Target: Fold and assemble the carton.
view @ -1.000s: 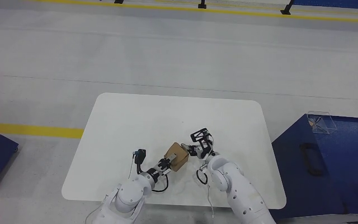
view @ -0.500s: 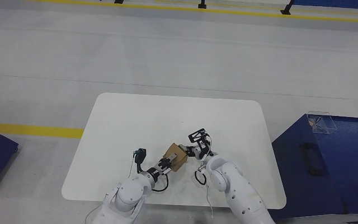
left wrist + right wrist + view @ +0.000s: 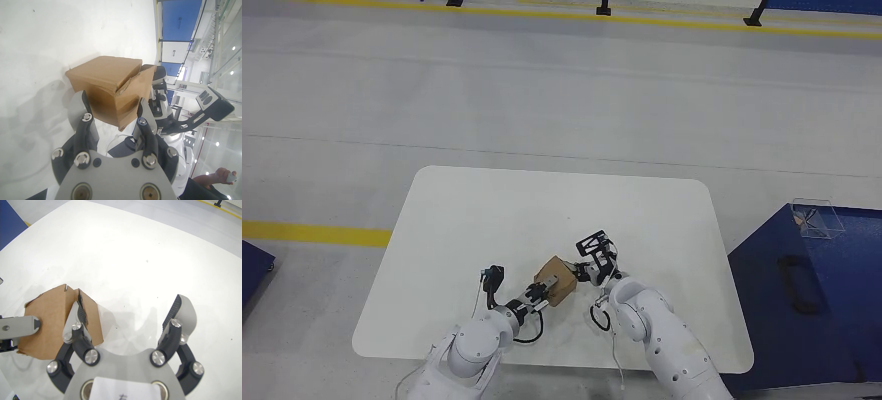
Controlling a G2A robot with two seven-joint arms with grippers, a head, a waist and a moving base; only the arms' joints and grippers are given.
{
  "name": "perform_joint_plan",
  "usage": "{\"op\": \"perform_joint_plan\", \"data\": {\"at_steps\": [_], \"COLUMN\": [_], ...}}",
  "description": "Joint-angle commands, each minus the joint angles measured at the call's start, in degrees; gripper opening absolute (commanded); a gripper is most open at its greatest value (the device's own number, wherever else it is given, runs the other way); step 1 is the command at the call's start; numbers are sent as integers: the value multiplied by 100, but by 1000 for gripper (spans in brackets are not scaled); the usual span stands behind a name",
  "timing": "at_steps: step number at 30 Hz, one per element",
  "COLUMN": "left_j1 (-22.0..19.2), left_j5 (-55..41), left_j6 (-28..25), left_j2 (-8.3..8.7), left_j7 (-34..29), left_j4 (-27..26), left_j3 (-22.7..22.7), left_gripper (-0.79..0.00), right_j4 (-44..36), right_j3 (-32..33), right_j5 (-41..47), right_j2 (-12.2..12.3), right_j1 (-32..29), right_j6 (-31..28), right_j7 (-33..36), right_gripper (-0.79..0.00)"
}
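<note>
— Grey workshop floor with a yellow line is running past the white desk. Where is the carton sitting?

— Near the desk's front edge, between the 2 arms. I am not managing to tell whether it is resting on the desk or hanging just above it.

— Who is holding it?

— The left end effector is clamping it, pressing 1 finger against each of 2 adjoining faces, with a corner of the carton pointing back at the wrist.

— And the right end effector?

— That 1 is standing spread wide and gripping nothing. The carton is lying off to its left, outside the gap. Only 1 finger is touching it, along the ragged edge where 2 panels are meeting. The other finger is hanging well apart over bare desk.

— Is any long axis showing?

— Not really. The carton is looking close to a cube and is sitting turned diagonally to the desk's edges.

— How is it looking otherwise?

— Plain brown corrugated board, creasing on the near face. 1 flap is sticking out past the top panel toward the right arm, leaving a torn slit at the corner. I am judging that the closing move is turning on that flap. The right end effector is nearer to it and would be pushing leftward against the left's hold.
</note>
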Motion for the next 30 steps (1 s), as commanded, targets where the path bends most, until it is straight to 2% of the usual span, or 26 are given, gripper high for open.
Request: {"op": "perform_joint_plan", "data": {"at_steps": [1, 13, 19, 30], "left_j1": [-11, -48, 37, 77], "left_j5": [2, -57, -79, -65], "left_j6": [30, 35, -93, -232], "left_j2": [-2, -12, 0, 10], "left_j7": [13, 72, 135, 383], "left_j4": [16, 81, -30, -75], "left_j3": [8, 47, 4, -83], "left_gripper": [-320, -289, -296, -397], "right_j4": [-44, -523, -380, -129], "right_j3": [47, 300, 293, 94], "right_j5": [31, 120, 9, -19], "right_j2": [6, 67, 64, 10], "right_j1": [-23, -333, -287, -147], "right_j6": [12, -109, 34, 31], "right_j7": [-34, -332, -230, -243], "right_gripper": [0, 0, 0, 0]}}
